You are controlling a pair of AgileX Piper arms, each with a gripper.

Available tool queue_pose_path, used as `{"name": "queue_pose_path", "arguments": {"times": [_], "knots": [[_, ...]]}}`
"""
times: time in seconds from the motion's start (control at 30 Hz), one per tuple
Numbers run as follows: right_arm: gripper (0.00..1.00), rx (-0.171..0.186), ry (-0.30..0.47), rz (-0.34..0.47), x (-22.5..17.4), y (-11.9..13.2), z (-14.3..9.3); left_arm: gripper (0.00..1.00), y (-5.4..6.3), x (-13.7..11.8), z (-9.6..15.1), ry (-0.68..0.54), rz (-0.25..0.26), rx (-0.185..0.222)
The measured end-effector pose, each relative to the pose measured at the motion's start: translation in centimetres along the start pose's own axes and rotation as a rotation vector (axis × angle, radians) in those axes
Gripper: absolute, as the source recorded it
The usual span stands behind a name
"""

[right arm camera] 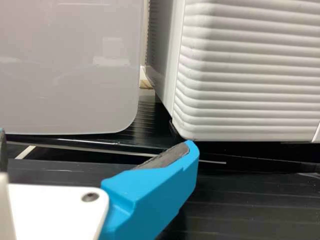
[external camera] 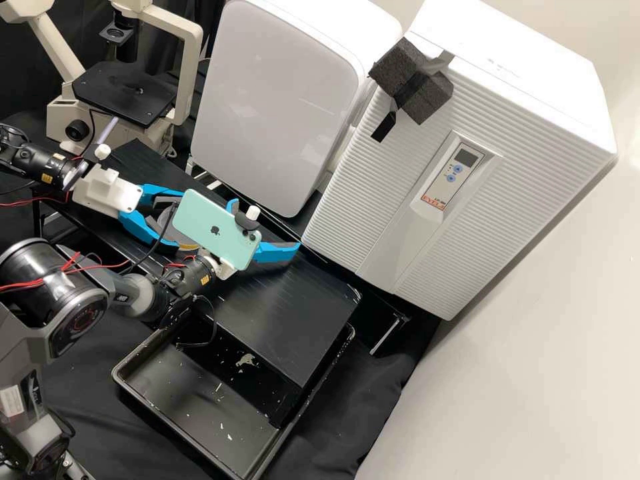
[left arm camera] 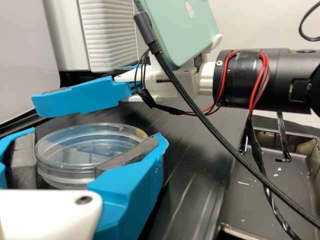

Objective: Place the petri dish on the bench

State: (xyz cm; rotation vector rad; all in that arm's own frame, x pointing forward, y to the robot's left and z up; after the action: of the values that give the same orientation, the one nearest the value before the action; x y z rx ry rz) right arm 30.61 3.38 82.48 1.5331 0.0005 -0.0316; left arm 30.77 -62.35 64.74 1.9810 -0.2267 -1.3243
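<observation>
The clear, round plastic petri dish (left arm camera: 72, 156) seems secured — clamped in the left pincer (left arm camera: 92, 139) near the flat mint-green phone (external camera: 207, 220) — but lowering and release onto the black surface (external camera: 287, 320) apparently remain (the right pincer (external camera: 267, 225), beside that phone, stands spread).

My left gripper (external camera: 175, 222): clamped, as best I can tell past the overlap | my right gripper (external camera: 267, 224): near it, spread wide.

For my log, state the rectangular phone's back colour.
The phone's back is mint green, clearest in the high view.
</observation>
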Motion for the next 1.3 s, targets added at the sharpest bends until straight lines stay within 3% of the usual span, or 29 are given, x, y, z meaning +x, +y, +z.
{"name": "queue_pose_path", "arguments": {"times": [0.2, 0.47, 0.5, 0.93, 1.3], "knots": [[1.00, 0.000, 0.000, 0.000, 0.0, 0.0, 0.0, 0.00, 0.0, 0.7, 0.1, -0.006, -0.002, -0.037], [1.00, 0.000, 0.000, 0.000, 0.0, 0.0, 0.0, 0.00, -0.3, 1.4, 0.4, -0.008, -0.003, -0.056], [1.00, 0.000, 0.000, 0.000, 0.0, 0.0, 0.0, 1.00, -0.3, 1.4, 0.4, -0.007, -0.003, -0.060], [1.00, 0.000, 0.000, 0.000, 0.0, 0.0, 0.0, 1.00, -0.4, 1.5, 0.6, -0.012, -0.005, -0.057], [1.00, 0.000, 0.000, 0.000, 0.0, 0.0, 0.0, 1.00, -0.7, 0.0, 0.0, 0.041, 0.008, -0.091]]}}
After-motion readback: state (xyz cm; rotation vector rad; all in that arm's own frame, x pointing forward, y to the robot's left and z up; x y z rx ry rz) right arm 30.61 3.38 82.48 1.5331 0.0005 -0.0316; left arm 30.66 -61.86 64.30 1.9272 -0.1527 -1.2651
